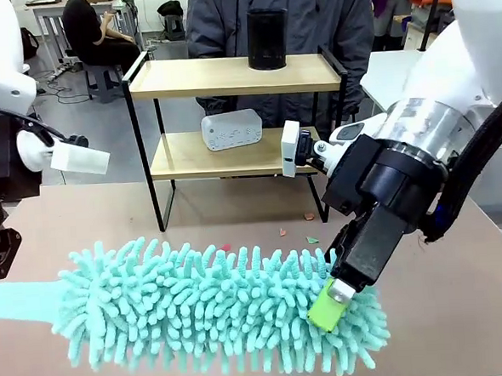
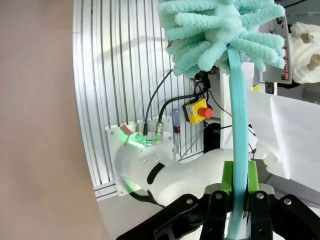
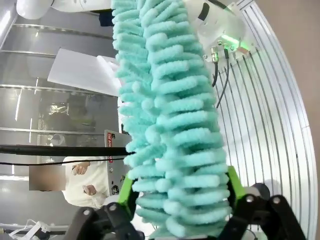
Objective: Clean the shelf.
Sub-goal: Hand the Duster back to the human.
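Two arms share one fluffy turquoise duster (image 1: 215, 305) in the front view: a long head of soft chenille fingers held in the air above the near side of the pale table (image 1: 463, 311), with a flat turquoise handle running off to picture left. The right gripper (image 1: 333, 306), black with green pads, is clamped on the duster's right end, one green pad poking out of the tufts. Beyond it, at the far side of the table, stands the shelf (image 1: 234, 112), two light wooden boards in a thin black frame, well apart from both grippers. A black cylinder (image 1: 267, 38) sits on its top board and a white box (image 1: 232, 129) on the lower one. A person (image 1: 279, 11) in a dark jacket stands behind it.

From the left wrist, the left gripper (image 2: 239, 187) is clenched on the smooth flat handle (image 2: 238, 115), which rises to the tufted head.

From the right wrist, the green pads (image 3: 235, 182) press into the plush head from both sides.
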Motion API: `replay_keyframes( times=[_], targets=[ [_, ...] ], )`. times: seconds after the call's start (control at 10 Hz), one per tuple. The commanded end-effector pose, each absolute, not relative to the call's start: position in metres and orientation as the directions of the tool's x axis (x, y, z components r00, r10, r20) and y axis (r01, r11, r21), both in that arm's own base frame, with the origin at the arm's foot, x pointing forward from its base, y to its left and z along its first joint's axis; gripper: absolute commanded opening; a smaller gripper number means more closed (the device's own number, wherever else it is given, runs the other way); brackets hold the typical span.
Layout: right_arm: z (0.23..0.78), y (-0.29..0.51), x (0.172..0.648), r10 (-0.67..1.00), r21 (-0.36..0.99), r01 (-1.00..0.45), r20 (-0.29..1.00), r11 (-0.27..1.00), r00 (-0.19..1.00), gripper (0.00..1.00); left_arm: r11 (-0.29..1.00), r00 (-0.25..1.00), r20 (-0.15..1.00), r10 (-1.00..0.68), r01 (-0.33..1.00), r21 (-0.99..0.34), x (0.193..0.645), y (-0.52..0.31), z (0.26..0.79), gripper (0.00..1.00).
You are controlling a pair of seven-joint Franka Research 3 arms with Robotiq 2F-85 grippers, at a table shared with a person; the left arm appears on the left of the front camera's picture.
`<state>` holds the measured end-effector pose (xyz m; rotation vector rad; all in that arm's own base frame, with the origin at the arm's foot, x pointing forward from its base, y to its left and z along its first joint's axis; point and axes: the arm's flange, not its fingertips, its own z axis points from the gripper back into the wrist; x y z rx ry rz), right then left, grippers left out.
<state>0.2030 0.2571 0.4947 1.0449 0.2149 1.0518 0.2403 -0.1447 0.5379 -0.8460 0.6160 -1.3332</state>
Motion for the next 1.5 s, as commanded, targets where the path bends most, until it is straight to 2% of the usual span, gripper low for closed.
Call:
replay_keyframes(
  times=[0.0,0.1,0.2,0.8,0.9,1.0,1.1,1.3,1.4],
  targets=[
    [0.493,0.256,0.204,0.802,0.782,-0.620,0.329,0.065,0.499,0.00,-0.002,0.156,0.110,-0.982,0.571,-0.821,0.239,-0.145,0.540,0.13],
    [0.493,0.255,0.204,0.802,0.783,-0.618,0.325,0.068,0.500,0.36,0.004,0.162,0.109,-0.981,0.574,-0.819,0.239,-0.145,0.539,0.13],
    [0.493,0.255,0.204,0.803,0.786,-0.615,0.323,0.066,0.500,0.00,0.008,0.171,0.109,-0.979,0.570,-0.822,0.239,-0.145,0.538,0.13],
    [0.492,0.254,0.206,0.814,0.801,-0.596,0.313,0.050,0.490,0.00,0.027,0.203,0.111,-0.973,0.575,-0.817,0.241,-0.142,0.539,0.15],
    [0.492,0.254,0.206,0.815,0.802,-0.595,0.310,0.051,0.489,0.00,0.047,0.235,0.116,-0.965,0.592,-0.805,0.242,-0.140,0.540,0.70],
    [0.492,0.252,0.206,0.815,0.801,-0.596,0.312,0.051,0.489,0.00,0.082,0.312,0.152,-0.938,0.624,-0.777,0.243,-0.136,0.544,0.72],
    [0.494,0.248,0.207,0.809,0.797,-0.602,0.317,0.055,0.494,0.00,0.098,0.358,0.187,-0.915,0.646,-0.757,0.240,-0.125,0.550,1.00],
    [0.502,0.233,0.209,0.786,0.778,-0.623,0.334,0.081,0.520,0.00,0.199,0.514,0.262,-0.817,0.677,-0.708,0.234,-0.083,0.560,1.00],
    [0.509,0.218,0.211,0.762,0.776,-0.623,0.343,0.100,0.549,0.00,0.256,0.609,0.332,-0.721,0.678,-0.689,0.227,-0.051,0.564,0.95]
  ],
)
